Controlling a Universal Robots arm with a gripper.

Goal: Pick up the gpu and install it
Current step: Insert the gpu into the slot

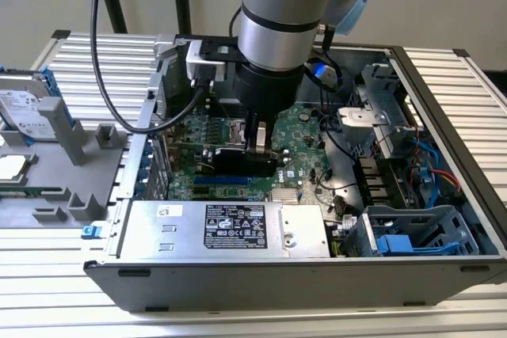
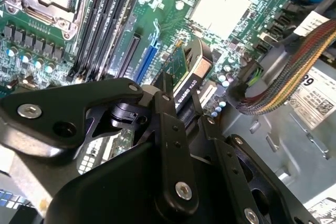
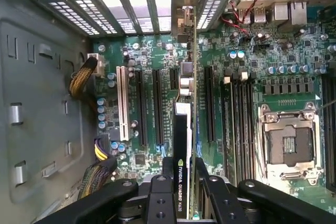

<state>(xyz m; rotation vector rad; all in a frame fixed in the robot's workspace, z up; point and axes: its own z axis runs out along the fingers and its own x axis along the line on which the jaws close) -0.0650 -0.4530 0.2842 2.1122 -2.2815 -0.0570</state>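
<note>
My claw [image 3: 184,184] is clenched on the gpu [image 3: 182,145], held edge-down inside the case [image 1: 444,219] just over the motherboard [image 3: 247,108]. I'd keep the card upright and square to its slot, bracket toward the rear openings, and press evenly

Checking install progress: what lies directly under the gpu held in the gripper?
Under the gpu, held edge-on by the gripper, lies the green motherboard with its long expansion slots. The card covers whatever is straight below it, so whether it has entered a slot cannot be seen.
</note>
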